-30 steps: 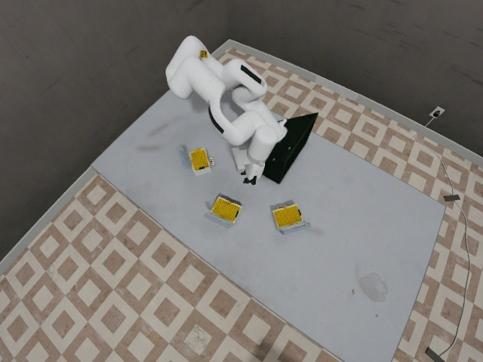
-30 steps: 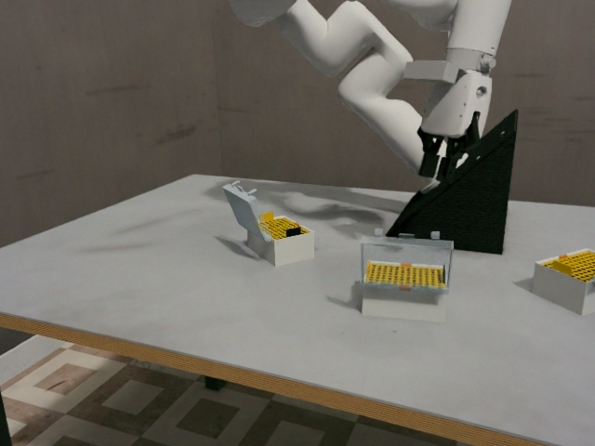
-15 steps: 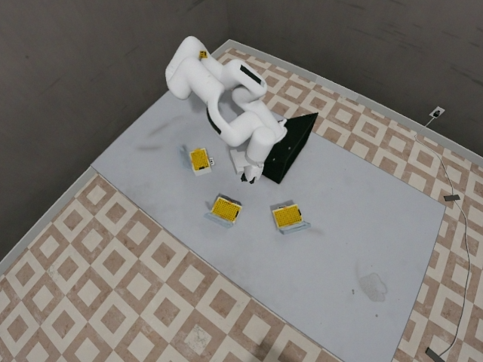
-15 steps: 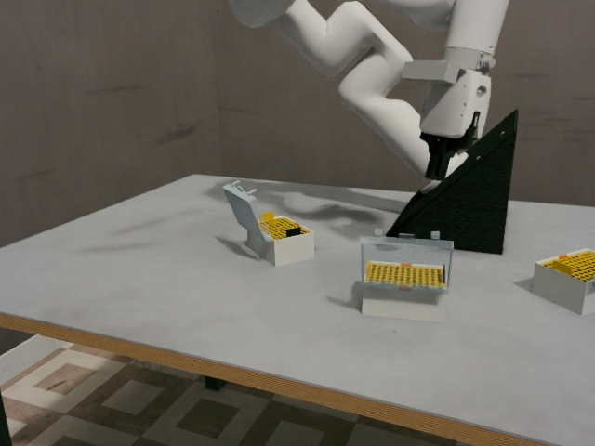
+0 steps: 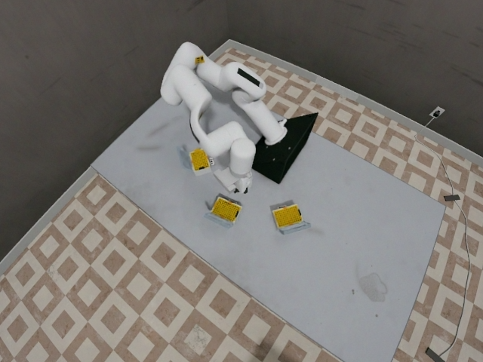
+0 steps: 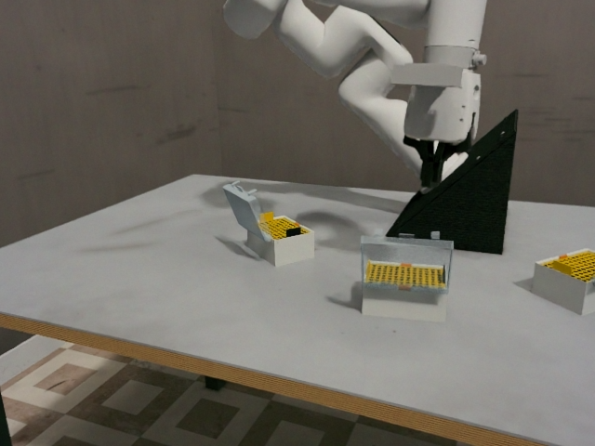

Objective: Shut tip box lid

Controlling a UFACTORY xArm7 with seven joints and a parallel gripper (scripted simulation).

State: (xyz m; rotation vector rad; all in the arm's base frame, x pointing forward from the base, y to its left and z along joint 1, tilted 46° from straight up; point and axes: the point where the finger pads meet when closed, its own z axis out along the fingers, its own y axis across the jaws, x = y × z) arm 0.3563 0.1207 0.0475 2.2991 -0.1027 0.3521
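Observation:
Three white tip boxes with yellow racks stand flat on the grey bench, all with clear lids open. One box [image 5: 199, 160] [image 6: 281, 240] is at the back left, one [image 5: 225, 210] [image 6: 404, 282] in the middle front, one [image 5: 287, 216] [image 6: 567, 279] at the right. I cannot read which one is TB2. My gripper [image 5: 240, 189] [image 6: 430, 179] is shut and empty. It points down and hangs well above the bench, behind and above the middle box, touching nothing.
A black wedge-shaped stand [image 5: 284, 145] [image 6: 463, 202] holds the arm's base just behind the gripper. The bench's front edge [image 6: 288, 384] runs close to the near camera. A faint stain [image 5: 373, 286] marks the bench at the right.

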